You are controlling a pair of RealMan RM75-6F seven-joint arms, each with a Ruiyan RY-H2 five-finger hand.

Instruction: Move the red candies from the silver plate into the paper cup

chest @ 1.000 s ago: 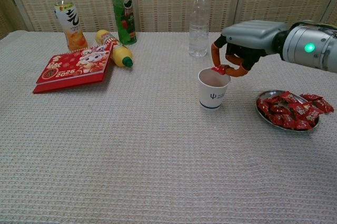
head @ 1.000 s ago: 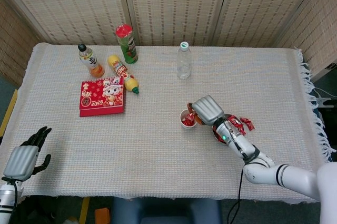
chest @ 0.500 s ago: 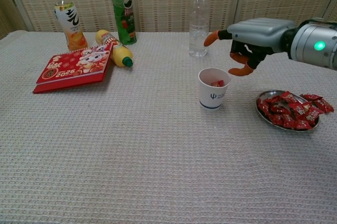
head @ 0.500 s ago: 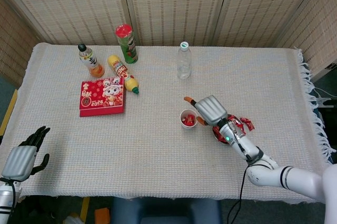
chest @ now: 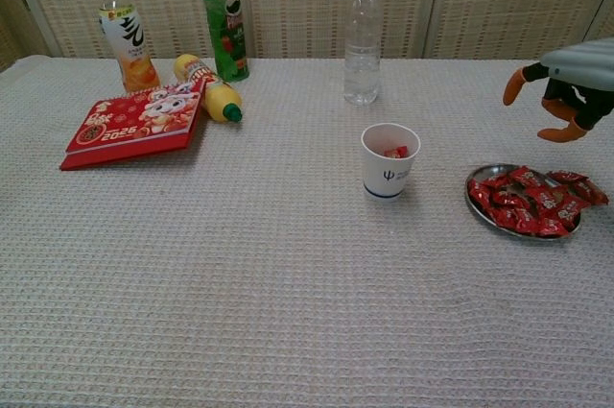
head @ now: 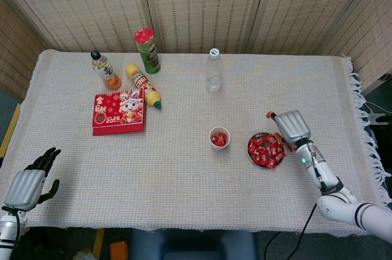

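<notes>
Right hand, fingers apart, apparently empty, hovers over plated red candies.

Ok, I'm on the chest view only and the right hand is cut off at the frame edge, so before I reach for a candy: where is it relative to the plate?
Observer: In the head view the right hand is over the far right edge of the silver plate, fingers apart, holding nothing.
Operator: And the left hand? It's not in my view.
Observer: The left hand is at the near left corner of the table, fingers apart, empty.
</notes>
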